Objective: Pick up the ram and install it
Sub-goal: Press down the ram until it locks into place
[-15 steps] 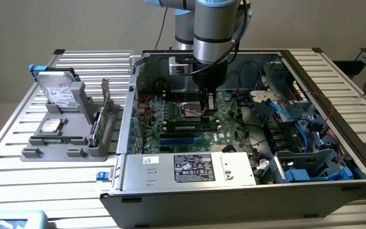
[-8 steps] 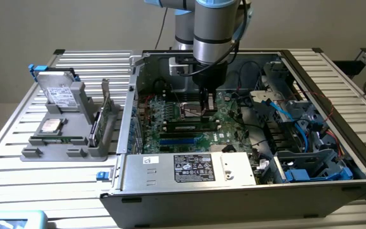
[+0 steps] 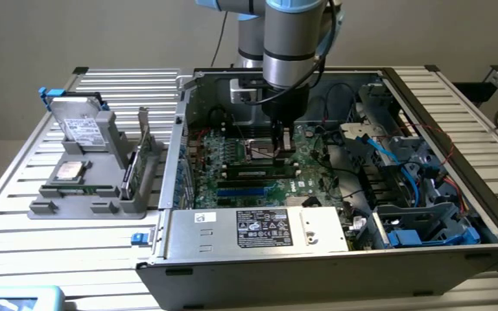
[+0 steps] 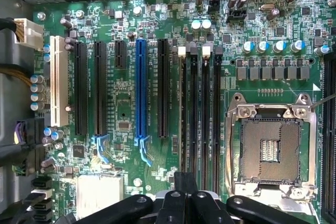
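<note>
The open computer case [image 3: 336, 259] is seen on the slatted table [image 3: 24, 214], with the motherboard [image 4: 126, 103] inside. The gripper [image 3: 281, 148] is held low over the memory slots [image 4: 199, 108], jaws together. The ram [image 3: 253, 173] is seated in a slot there.

The glossy green circuit-board motherboard [image 4: 131, 124] carries matt black plastic slots [image 4: 199, 108] and a bright metal socket frame [image 4: 270, 114], inside a dull grey sheet-metal case [image 3: 318, 272] on the ribbed aluminium desk [image 3: 59, 240].
</note>
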`<action>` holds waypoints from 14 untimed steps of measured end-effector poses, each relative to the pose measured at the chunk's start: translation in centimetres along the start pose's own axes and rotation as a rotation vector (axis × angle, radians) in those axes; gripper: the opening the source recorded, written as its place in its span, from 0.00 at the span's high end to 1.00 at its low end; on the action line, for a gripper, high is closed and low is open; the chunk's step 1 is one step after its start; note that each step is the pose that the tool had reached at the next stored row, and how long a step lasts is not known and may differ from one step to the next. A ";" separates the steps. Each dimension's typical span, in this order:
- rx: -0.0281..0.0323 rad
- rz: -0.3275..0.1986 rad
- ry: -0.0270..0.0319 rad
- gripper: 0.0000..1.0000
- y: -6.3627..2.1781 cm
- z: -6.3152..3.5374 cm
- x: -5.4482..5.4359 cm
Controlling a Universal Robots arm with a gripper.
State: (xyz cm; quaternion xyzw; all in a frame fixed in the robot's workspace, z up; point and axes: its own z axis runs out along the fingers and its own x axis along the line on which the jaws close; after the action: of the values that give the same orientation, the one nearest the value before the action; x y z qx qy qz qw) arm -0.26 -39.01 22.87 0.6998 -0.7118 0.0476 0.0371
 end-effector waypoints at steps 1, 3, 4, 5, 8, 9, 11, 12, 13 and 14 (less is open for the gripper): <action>0.0000 0.000 -0.0001 0.89 0.00 0.02 0.0; 0.0000 0.000 -0.0003 0.89 0.00 0.09 0.0; 0.0000 0.000 -0.0001 0.89 0.00 0.11 0.0; 0.0000 0.000 0.0000 0.89 0.00 0.14 0.0; -0.0001 0.000 0.0002 0.89 0.00 0.21 0.0; -0.0001 0.000 0.0001 0.89 0.00 0.23 0.0; -0.0001 0.000 0.0000 0.89 0.00 0.27 0.0; -0.0001 0.000 0.0000 0.89 0.00 0.29 0.0; -0.0001 0.000 0.0002 0.89 0.00 0.30 0.0; -0.0001 0.000 0.0002 0.89 0.01 0.31 0.0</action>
State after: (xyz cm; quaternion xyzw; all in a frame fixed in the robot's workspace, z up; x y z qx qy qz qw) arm -0.27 -39.02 22.56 0.6998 -0.7118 0.0476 0.0372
